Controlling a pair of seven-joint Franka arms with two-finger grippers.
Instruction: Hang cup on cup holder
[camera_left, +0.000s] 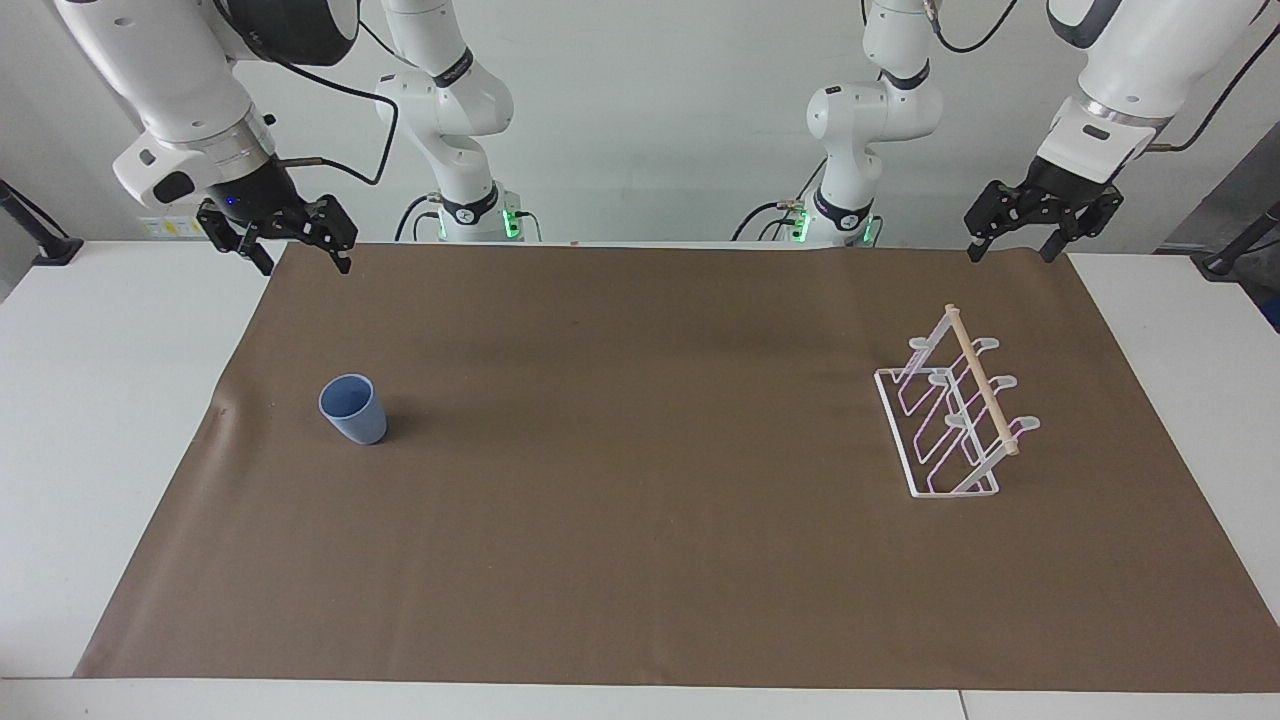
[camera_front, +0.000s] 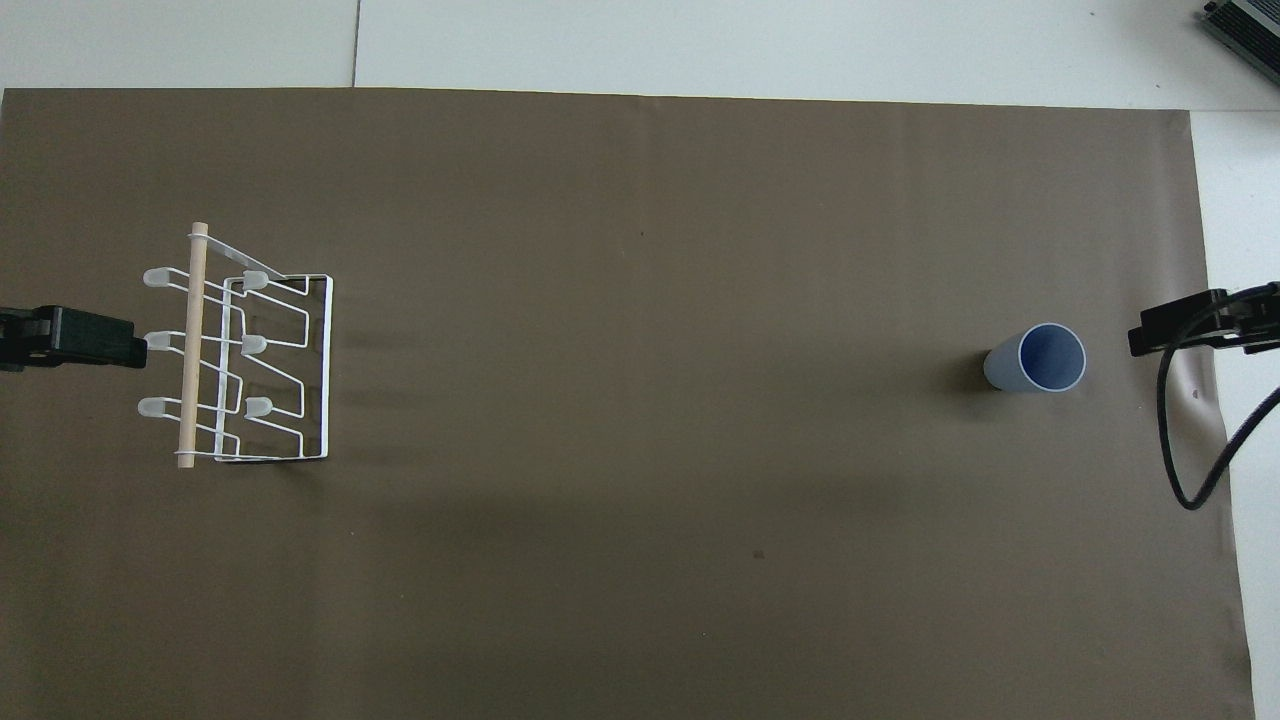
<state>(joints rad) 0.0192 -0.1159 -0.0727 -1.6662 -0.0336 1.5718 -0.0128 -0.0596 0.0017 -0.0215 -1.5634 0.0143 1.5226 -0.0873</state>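
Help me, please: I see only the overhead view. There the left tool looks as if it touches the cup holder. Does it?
Observer: No. In the facing view the left tool hangs in the air over the mat's edge, clear of the cup holder.
Operator: Are its fingers open?
Observer: Yes, they are open, with nothing between them.
Operator: And the right tool beside the cup?
Observer: The right tool also hangs raised and open, apart from the cup, which stands upright on the mat.
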